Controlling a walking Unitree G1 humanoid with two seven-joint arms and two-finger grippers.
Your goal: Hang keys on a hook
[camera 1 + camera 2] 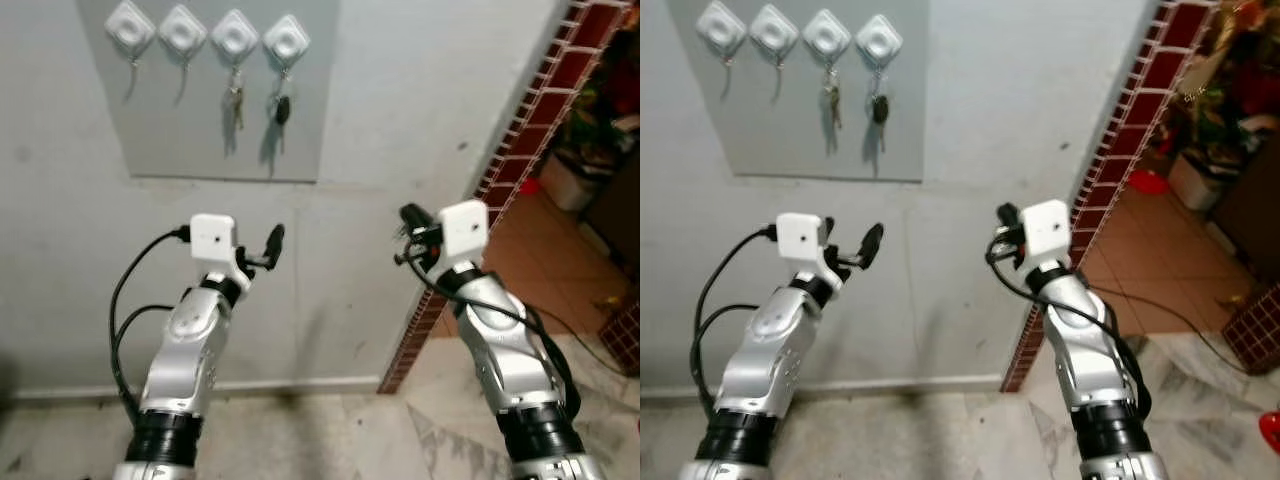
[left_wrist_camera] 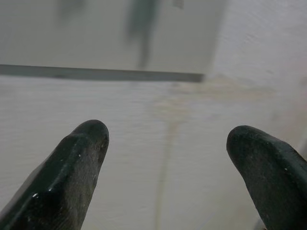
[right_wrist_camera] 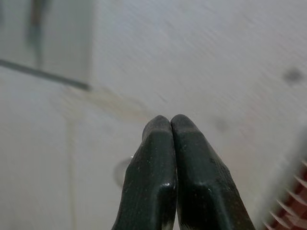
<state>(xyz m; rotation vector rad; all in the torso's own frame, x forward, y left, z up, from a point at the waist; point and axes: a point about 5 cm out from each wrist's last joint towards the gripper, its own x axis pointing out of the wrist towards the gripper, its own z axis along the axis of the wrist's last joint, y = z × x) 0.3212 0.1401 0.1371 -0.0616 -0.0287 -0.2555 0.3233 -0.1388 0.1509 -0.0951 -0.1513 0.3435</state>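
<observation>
A grey panel (image 1: 210, 130) on the white wall carries a row of several white square hooks (image 1: 183, 30). A bunch of metal keys (image 1: 235, 103) hangs from the third hook, and a black car key (image 1: 283, 108) from the hook furthest right. The two left hooks carry nothing. My left gripper (image 1: 262, 250) is raised below the panel, open, with nothing between its fingers (image 2: 72, 167). My right gripper (image 1: 408, 215) is held up to the right of the panel, shut with its fingertips (image 3: 163, 143) pressed together on a key ring.
A wall edge of red brick tiles (image 1: 520, 140) runs down the right side. Beyond it lie a terracotta floor (image 1: 545, 260) and a white pot with plants (image 1: 572, 178). Pale marble floor (image 1: 330, 440) meets the wall below my arms.
</observation>
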